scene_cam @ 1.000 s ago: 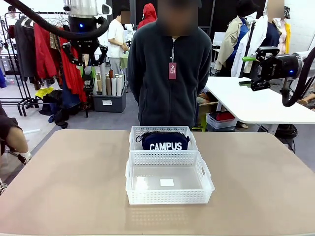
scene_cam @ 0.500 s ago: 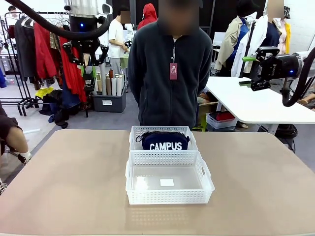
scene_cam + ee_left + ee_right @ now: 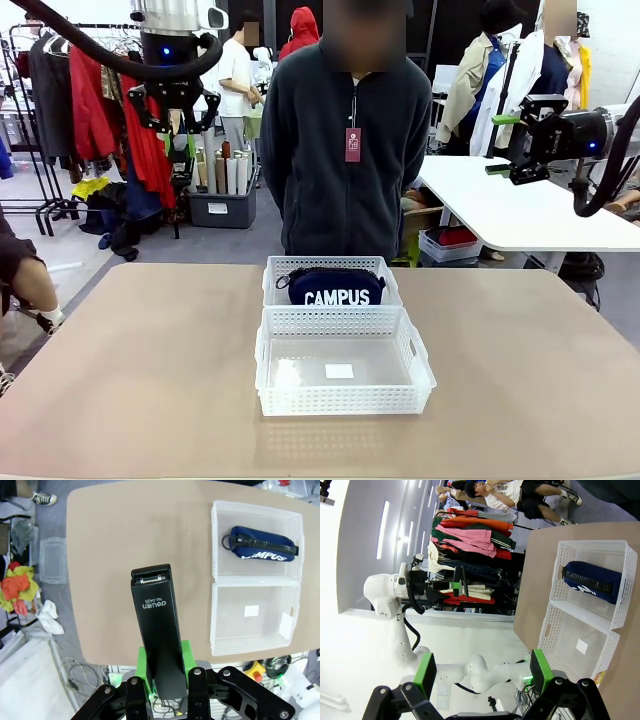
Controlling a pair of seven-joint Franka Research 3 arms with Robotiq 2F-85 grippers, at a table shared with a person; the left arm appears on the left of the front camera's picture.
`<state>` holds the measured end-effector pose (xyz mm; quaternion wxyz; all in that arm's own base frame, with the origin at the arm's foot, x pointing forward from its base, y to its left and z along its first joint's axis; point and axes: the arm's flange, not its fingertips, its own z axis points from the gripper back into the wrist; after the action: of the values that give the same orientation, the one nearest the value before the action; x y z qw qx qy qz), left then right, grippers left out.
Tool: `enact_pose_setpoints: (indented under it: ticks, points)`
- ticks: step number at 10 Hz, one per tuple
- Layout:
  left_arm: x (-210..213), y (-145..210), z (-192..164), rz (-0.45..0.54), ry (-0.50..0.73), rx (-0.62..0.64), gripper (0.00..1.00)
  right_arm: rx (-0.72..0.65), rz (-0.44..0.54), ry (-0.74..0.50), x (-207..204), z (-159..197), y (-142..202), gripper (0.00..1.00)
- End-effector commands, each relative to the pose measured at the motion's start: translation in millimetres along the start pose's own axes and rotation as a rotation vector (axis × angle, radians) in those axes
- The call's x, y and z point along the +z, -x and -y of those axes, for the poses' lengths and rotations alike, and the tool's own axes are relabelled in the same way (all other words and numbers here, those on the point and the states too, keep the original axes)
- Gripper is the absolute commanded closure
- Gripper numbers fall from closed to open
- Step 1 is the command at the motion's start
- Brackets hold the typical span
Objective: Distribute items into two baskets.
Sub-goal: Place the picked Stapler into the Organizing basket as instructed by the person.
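Gripping stapler (image 3: 156, 630) in left hand (image 3: 162, 666), high on the left. Holding right hand (image 3: 482, 672) spread wide, nothing in it, out past right edge of bench (image 3: 130, 360). Seeing pouch (image 3: 335, 287) in far basket (image 3: 275, 268), near basket (image 3: 340, 400) butted against it mid-bench — open bench either side.

baskets (image 3: 345, 400): white plastic, slightly glossy | pouch (image 3: 335, 287): soft cloth | stapler (image 3: 160, 630): smooth black plastic, metal hinge | worktop (image 3: 130, 370): matt, smooth

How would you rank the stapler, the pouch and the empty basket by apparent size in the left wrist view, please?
1. empty basket and stapler: about alike, the stapler magnified by nearness, so unranked.
2. pouch: smallest.
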<state>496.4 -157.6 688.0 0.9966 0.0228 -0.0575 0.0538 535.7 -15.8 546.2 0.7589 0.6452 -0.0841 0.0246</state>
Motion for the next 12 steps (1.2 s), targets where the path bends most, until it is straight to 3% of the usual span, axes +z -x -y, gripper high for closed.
enact_pose_setpoints:
  ticks: [1,12]
  points:
    - [2.1,2.2,-2.0,0.004,-0.002,0.006,1.0,0.001,0.003,-0.001,0.4,-2.0,0.4,0.0]
    - [2.1,2.2,-2.0,0.004,-0.002,0.006,1.0,0.001,0.003,-0.001,0.4,-2.0,0.4,0.0]
